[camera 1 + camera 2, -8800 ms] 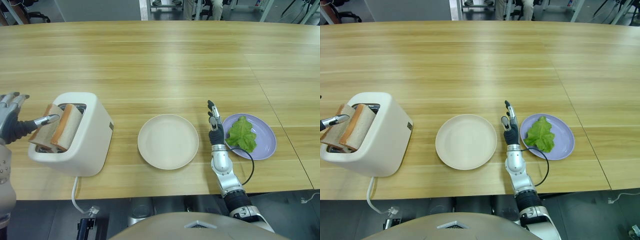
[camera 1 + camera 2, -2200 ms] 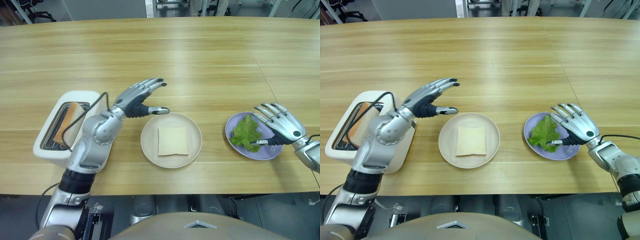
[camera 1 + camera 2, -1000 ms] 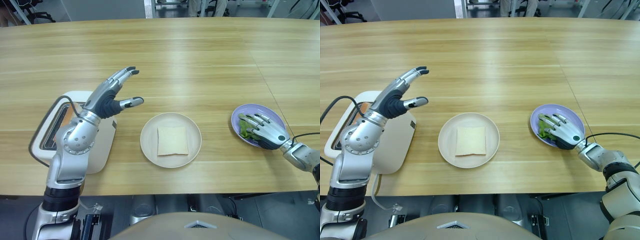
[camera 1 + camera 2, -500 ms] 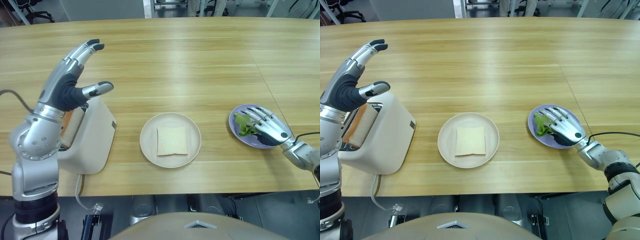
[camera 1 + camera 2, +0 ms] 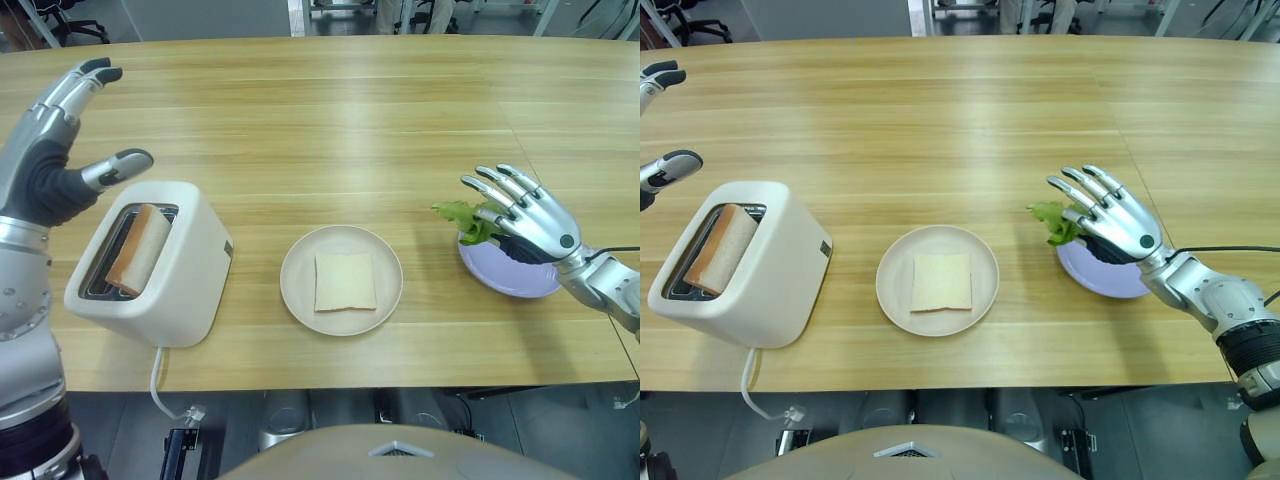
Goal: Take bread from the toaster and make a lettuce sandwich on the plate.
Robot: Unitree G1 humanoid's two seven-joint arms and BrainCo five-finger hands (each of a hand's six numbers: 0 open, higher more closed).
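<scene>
1. The right hand [image 5: 522, 213] is lifting the pinched lettuce [image 5: 460, 214] off its dish [image 5: 512, 282] (bound, likely, for the 1 slice [image 5: 345, 281] on the plate [image 5: 297, 291]).
2. The empty, spread left hand [image 5: 48, 165] is withdrawing near the toaster [image 5: 192, 268].

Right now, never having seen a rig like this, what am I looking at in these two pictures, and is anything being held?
Both pictures come from a two-eyed camera on a humanoid robot's head, looking down at a wooden table. They show one scene from slightly different spots. The metal hands are the robot's own. Its left hand is raised, open and empty, near the toaster, where one bread slice stands in a slot. In the middle, a cream plate carries a second slice. On the right, the right hand holds a lettuce leaf in its fingers, lifted above a purple plate.
</scene>
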